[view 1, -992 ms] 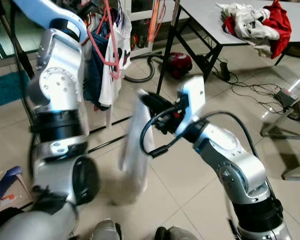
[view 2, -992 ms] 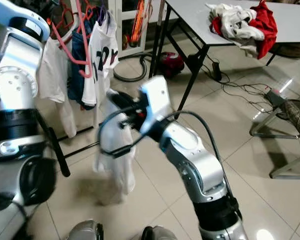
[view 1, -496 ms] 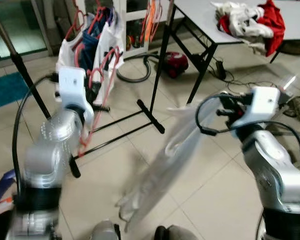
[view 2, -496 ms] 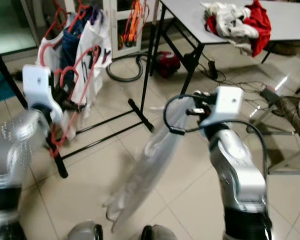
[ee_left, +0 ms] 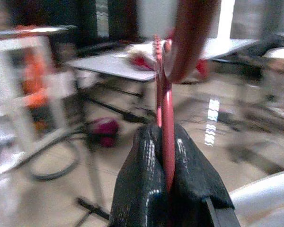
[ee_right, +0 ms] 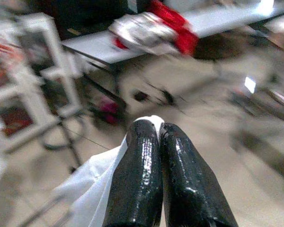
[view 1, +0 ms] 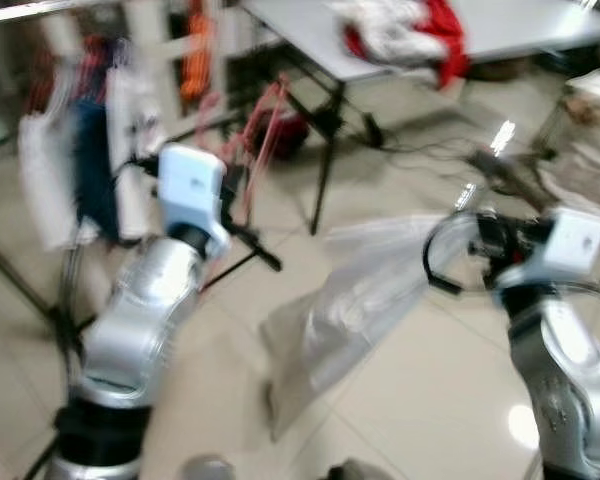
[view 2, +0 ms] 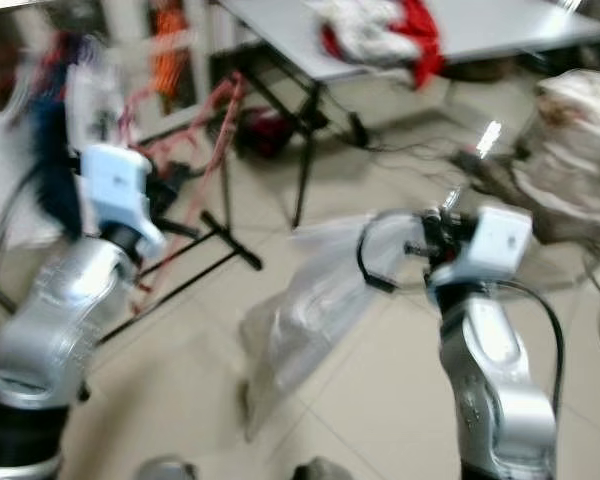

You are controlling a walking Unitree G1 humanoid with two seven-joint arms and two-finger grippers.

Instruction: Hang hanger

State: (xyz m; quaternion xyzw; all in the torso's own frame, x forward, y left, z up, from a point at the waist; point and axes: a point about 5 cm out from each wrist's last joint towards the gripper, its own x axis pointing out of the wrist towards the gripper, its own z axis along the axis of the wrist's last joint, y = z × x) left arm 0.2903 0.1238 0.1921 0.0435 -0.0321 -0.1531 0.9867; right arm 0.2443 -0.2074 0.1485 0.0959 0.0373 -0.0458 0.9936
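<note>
My head views are smeared with blur, so I read only coarse shapes. My left gripper (ee_left: pixel 164 156) is clamped on the thin red plastic hanger (ee_left: pixel 166 118); in the left wrist view the two black fingers (ee_left: pixel 142 179) press together with the hanger's red bar pinched between them and its hook curving up above. In the head views that hanger (view 2: pixel 215 130) stands at about 11 o'clock, just past my raised left arm, in front of the black metal clothes rack (view 1: pixel 242 232) with hung garments (view 1: pixel 80 160) at about 10 o'clock.

My right gripper (ee_right: pixel 157 130) is pinched shut on the edge of a white cloth garment (ee_right: pixel 99 189), a small fold of fabric showing between the fingertips. In the head views the garment (view 1: pixel 355 305) streams from the gripper at 3 o'clock down toward the beige tiled floor (view 1: pixel 430 390) at 6 o'clock, well apart from the hanger.

At 1 o'clock a grey tabletop (view 1: pixel 520 25) carries a heap of red and white clothes (view 1: pixel 405 25). A dark red vacuum cleaner (view 2: pixel 268 128) sits on the floor beneath it.
</note>
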